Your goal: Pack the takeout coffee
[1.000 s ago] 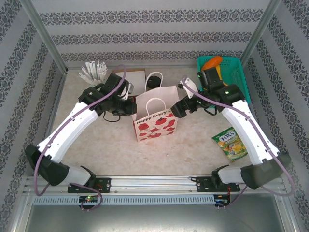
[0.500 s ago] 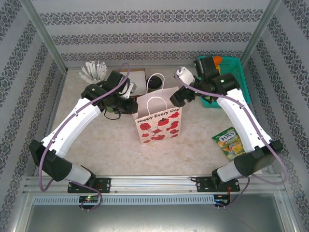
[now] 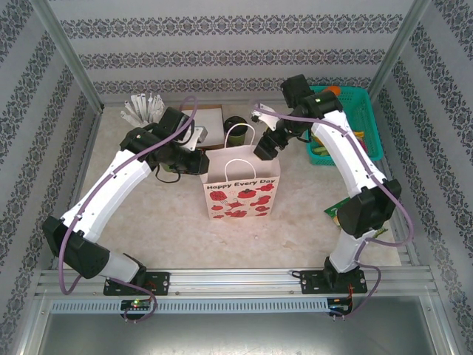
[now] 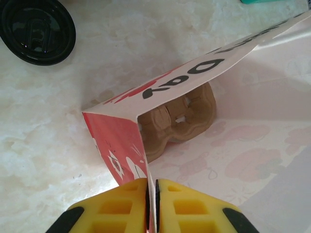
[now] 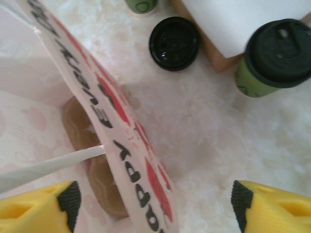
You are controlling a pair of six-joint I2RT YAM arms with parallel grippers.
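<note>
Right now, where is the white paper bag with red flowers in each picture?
Top camera: the white paper bag with red flowers stands upright, mid-picture.
Left wrist camera: the bag's open mouth runs from bottom centre to the upper right.
Right wrist camera: the bag's printed wall slants from top left to bottom centre.
Shared landmark: the black lettering on the bag.

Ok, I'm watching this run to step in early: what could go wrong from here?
The left claw pinches just a thin edge of the paper bag, so the mouth could slip shut. The open right claw straddles the bag's wall near its white handle; swinging toward the takeout coffee could snag it. A loose black lid nearby could get bumped.
</note>
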